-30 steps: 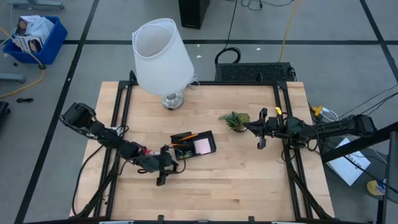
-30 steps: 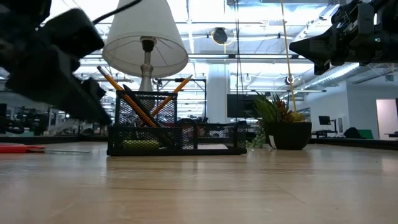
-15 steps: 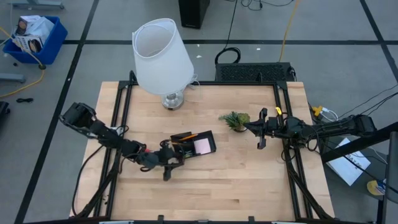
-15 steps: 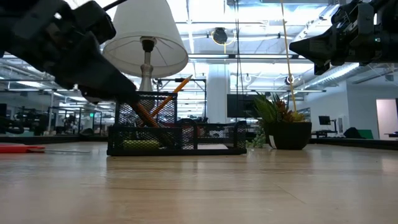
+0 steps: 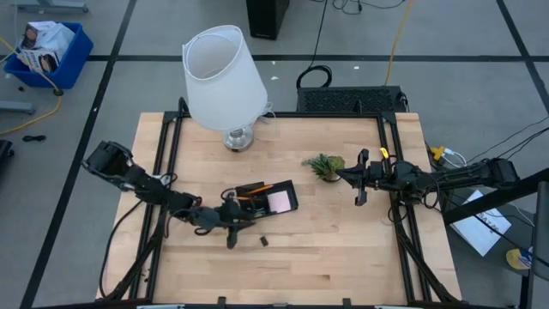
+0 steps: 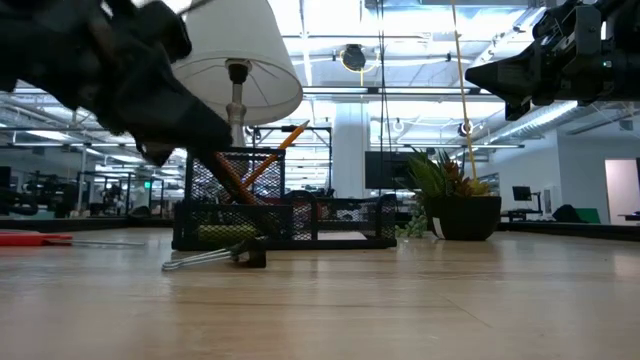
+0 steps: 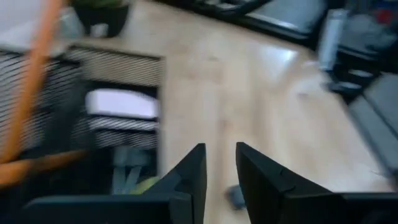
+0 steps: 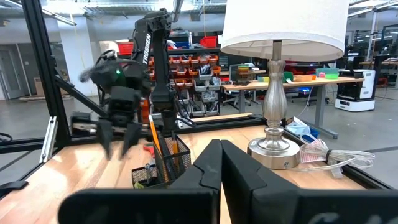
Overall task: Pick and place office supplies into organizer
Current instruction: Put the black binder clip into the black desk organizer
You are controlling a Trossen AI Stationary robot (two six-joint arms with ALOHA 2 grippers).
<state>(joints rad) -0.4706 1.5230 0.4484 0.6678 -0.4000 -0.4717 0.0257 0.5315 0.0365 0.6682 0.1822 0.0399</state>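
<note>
A binder clip (image 5: 263,240) lies just before the organizer (image 5: 268,199).

The text to read here is "TROSSEN", on my left arm.
From where I stand, no other label, brand, number or sign is clear enough to read, not on the lamp, the organizer, or the room behind.

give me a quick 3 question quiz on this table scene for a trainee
1. True or false: the black clip lies inside the organizer.
2. Which stands nearest the right pincer? A lamp, B plant, C organizer.
3. Fill in: the left pincer holds ____.

Key: 1 false, it lies on the table outside the organizer; 2 B; 3 nothing.
</note>
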